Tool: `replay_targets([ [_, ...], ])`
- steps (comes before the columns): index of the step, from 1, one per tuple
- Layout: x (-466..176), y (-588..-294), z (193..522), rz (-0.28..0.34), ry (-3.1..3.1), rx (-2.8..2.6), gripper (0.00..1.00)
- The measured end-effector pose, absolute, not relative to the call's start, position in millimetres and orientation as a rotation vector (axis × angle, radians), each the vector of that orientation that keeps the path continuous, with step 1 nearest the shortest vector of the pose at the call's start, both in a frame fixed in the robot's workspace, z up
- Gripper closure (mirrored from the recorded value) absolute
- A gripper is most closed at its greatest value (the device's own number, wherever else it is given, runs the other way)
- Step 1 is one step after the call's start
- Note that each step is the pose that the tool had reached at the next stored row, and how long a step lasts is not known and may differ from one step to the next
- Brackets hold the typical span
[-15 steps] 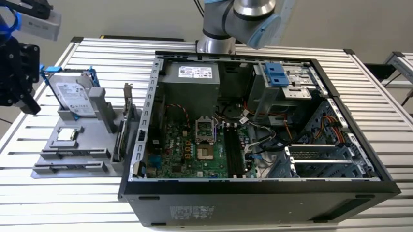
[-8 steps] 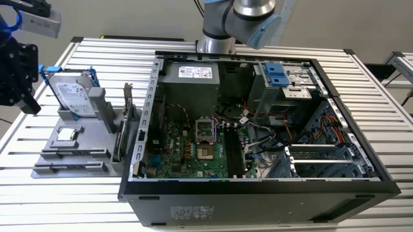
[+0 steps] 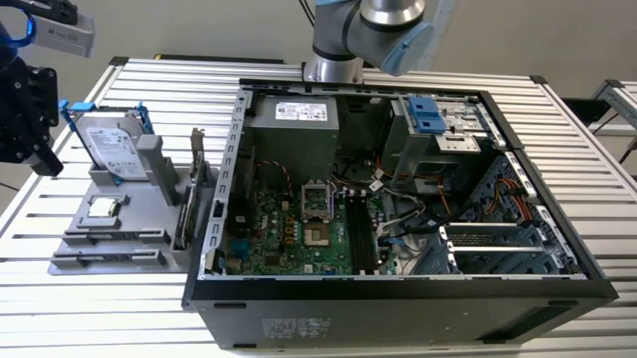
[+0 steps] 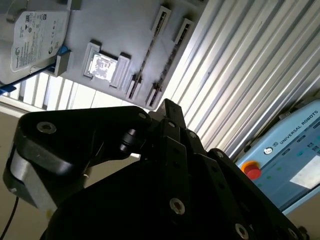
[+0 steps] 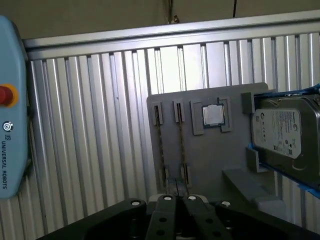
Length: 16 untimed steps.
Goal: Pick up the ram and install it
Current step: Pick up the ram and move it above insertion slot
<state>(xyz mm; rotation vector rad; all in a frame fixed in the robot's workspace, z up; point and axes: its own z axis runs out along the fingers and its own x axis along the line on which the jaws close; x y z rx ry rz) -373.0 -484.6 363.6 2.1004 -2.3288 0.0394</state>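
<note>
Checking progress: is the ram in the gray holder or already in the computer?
In the gray holder: the ram stands on edge in its slots.

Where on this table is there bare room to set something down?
Bare table slats at the exterior view's lower left, bordered by the grey holder. Crowded: the gap between holder and computer case, and inside the case.

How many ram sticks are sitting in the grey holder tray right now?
2 thin dark ram sticks, both on edge in parallel slots of the grey plastic tray: one stick beside the square silver processor, the other stick at the tray's edge. None seems hidden.
</note>
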Motion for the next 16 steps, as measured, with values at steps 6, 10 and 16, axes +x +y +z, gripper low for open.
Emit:
replay_targets([
  [6, -373.0, -484.6, 363.6, 0.039, -2.328, 2.101, 0.00],
  [10, -373.0, -484.6, 363.6, 0.039, -2.328, 2.101, 0.00],
  [16, -373.0, -484.6, 363.6, 0.039, -2.327, 2.102, 0.00],
])
